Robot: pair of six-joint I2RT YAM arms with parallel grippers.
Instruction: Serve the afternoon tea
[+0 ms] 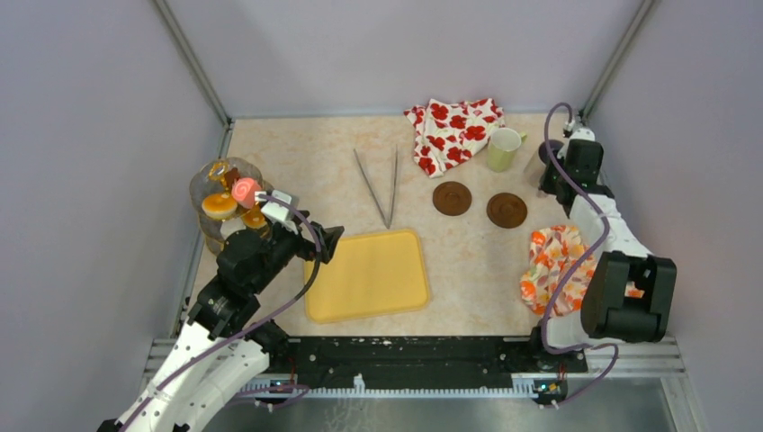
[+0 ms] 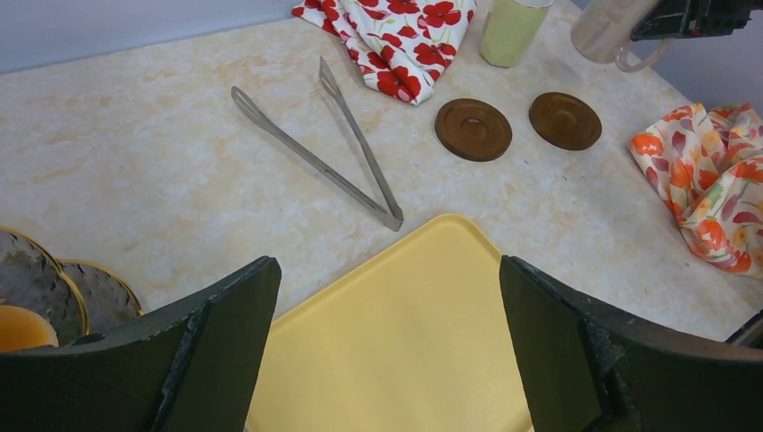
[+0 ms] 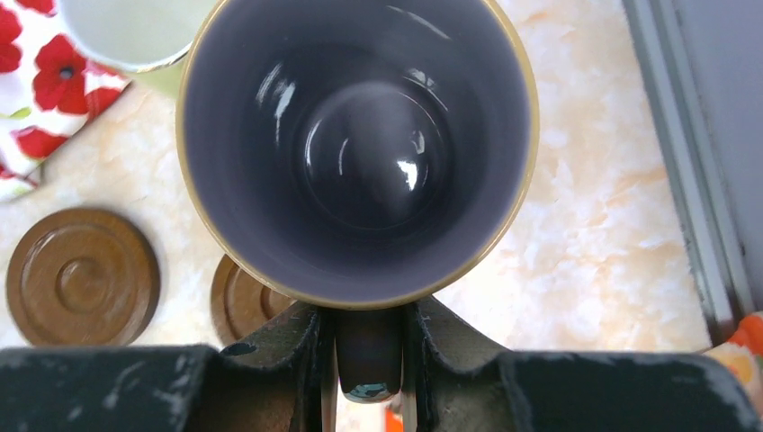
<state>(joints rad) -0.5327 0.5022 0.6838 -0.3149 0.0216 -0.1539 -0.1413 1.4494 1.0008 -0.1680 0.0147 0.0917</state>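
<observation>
The robot's right gripper [image 3: 369, 360] is clamping the handle of a greyish, tan-rimmed ceramic mug [image 3: 360, 153] between nearly closed jaws, holding it upright at the far right of the marbled beige table [image 1: 306, 153]. The mug is hanging beyond the right one of two round brown wooden coasters [image 3: 81, 274], with a pale-yellow mug [image 1: 504, 148] standing just to its left, touching a crumpled white cloth printed with red flowers [image 1: 454, 133]. The left gripper [image 2: 387, 288] is hovering with its jaws spread wide and gripping nothing, over the left edge of a flat yellow plastic tray [image 1: 369, 274] lying near the middle of the table. At the far left, small toy sweets, among them a pink roll [image 1: 245, 191] and an orange tart [image 1: 219, 205], are sitting on a clear, gold-rimmed stand [image 2: 36, 288]. Long metal tongs [image 1: 382, 184] are lying just beyond the tray, and an orange floral cloth [image 1: 553, 265] is bunched near the right arm.
</observation>
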